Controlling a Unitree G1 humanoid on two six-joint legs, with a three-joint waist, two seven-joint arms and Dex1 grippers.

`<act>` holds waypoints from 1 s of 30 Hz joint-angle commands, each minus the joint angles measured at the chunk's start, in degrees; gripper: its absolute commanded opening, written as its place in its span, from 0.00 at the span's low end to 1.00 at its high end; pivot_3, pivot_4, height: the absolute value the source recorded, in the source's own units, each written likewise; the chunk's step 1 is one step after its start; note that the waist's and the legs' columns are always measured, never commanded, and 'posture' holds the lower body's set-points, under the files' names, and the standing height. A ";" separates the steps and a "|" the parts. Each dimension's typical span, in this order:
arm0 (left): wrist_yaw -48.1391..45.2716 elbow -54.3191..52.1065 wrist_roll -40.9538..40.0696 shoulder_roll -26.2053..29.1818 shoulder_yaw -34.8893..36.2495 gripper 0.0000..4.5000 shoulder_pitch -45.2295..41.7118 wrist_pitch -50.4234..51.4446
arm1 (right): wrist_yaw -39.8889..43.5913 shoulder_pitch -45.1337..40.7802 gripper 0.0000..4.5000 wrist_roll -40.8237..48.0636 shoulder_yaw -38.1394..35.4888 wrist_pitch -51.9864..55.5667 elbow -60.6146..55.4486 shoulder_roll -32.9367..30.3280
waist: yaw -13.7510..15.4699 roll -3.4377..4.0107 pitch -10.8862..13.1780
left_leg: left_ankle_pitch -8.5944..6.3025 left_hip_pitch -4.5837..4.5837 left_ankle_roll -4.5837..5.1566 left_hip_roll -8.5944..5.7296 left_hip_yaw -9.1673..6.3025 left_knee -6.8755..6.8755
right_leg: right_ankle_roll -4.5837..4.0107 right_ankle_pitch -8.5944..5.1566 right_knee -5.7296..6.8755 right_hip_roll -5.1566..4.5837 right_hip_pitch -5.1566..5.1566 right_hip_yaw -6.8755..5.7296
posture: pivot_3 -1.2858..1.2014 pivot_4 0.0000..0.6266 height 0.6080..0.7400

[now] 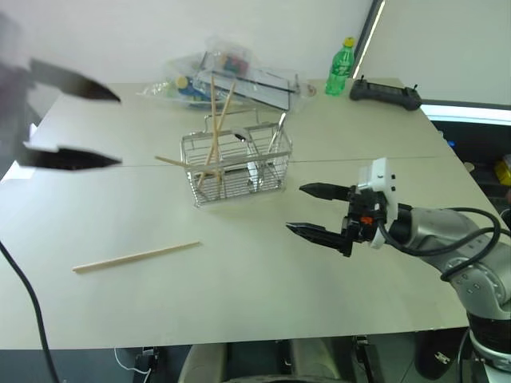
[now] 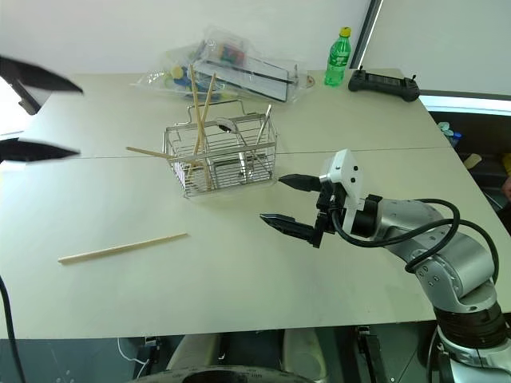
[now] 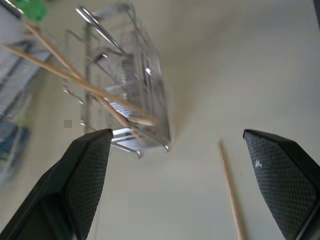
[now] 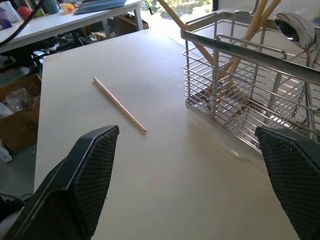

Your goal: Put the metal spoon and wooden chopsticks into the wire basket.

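The two head views look forward and down over the table [image 1: 263, 287] from near its front edge, while both wrist views look low and close along their own fingers, all four sharing the wire basket [image 1: 236, 164] and a loose chopstick [image 1: 136, 257]

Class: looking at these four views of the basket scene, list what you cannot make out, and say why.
- Spoon handle: right wrist view, hidden behind the basket wires.
- Bag contents: eye views, too small and crumpled.
- Left gripper: left eye view, blurred and cut off by the edge.
- Loose chopstick: left wrist view, cut off at the edge.
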 commanded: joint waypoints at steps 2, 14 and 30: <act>-0.64 -3.80 0.62 2.37 4.58 0.98 6.79 -2.83 | -0.13 -0.14 1.00 0.44 -1.18 -0.72 -1.24 0.28 | -0.04 0.01 0.00 | 0.00 0.00 0.00 0.01 0.04 0.01 | 0.00 0.00 0.00 -0.01 -0.01 0.01 | 0.52 0.24 0.99; 5.91 -16.66 9.63 -3.40 0.93 0.98 28.52 -9.73 | -4.78 2.27 1.00 0.82 -1.56 -0.47 -4.28 2.43 | 0.17 0.10 0.01 | -0.01 0.06 0.01 0.31 0.15 0.03 | -0.20 0.09 -0.02 0.26 -0.01 0.04 | 0.52 0.24 0.99; 16.78 -3.24 27.22 -18.20 -18.92 0.98 16.17 -14.10 | -8.01 5.15 1.00 2.04 -3.18 -0.32 -7.09 2.00 | 0.03 0.13 -0.02 | -0.03 0.08 0.05 0.27 0.24 0.04 | -0.18 0.14 -0.02 0.36 0.00 0.05 | 0.52 0.24 0.99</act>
